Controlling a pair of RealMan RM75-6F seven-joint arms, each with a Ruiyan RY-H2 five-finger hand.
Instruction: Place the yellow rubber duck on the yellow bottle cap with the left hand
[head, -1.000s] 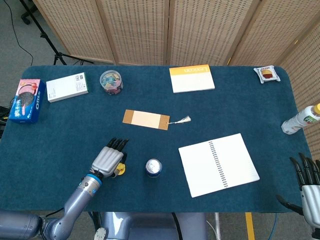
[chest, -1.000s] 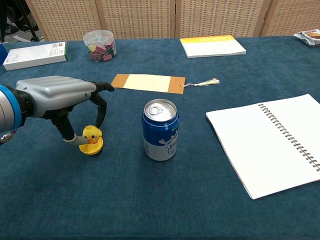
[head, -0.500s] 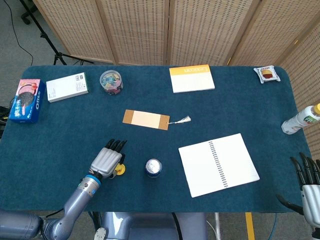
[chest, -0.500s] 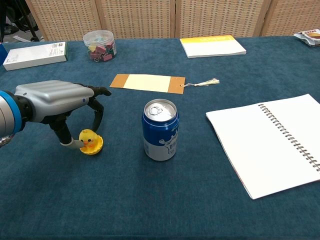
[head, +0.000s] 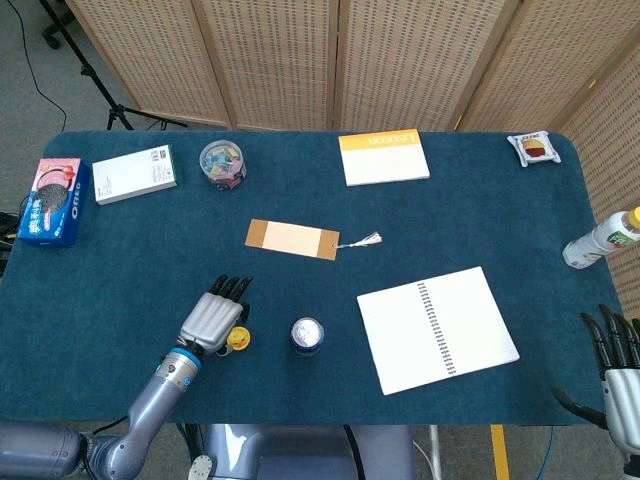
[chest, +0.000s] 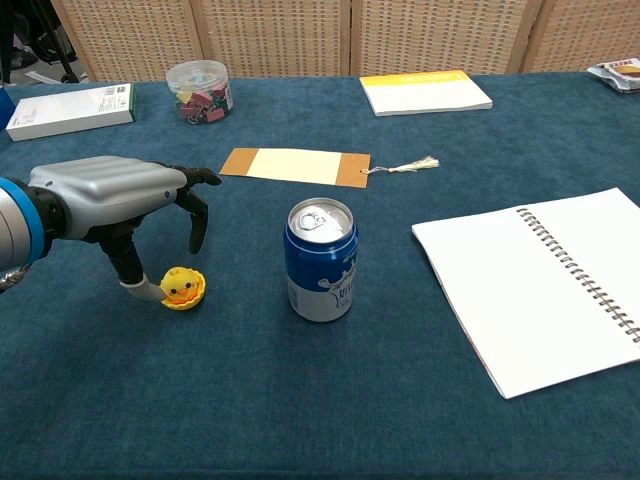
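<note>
The yellow rubber duck (chest: 181, 286) sits upright on the yellow bottle cap (chest: 187, 300), left of the blue can. In the head view the duck (head: 238, 340) peeks out beside my left hand (head: 213, 320). My left hand (chest: 110, 195) is just left of the duck. Its fingers (chest: 198, 226) are raised clear of the duck, and its thumb tip lies just left of the cap. Nothing is gripped. My right hand (head: 617, 372) hangs at the table's near right corner with fingers spread and nothing in it.
A blue drink can (chest: 322, 259) stands just right of the duck. An open spiral notebook (chest: 540, 283) lies to the right, a bookmark (chest: 296, 165) behind. A clip jar (chest: 200, 91), white box (chest: 70, 110), yellow pad (chest: 425, 91) and Oreo box (head: 55, 200) line the far side.
The fingers that touched the duck's right side have lifted away. The duck has settled lower on the cap. The right hand has not moved.
</note>
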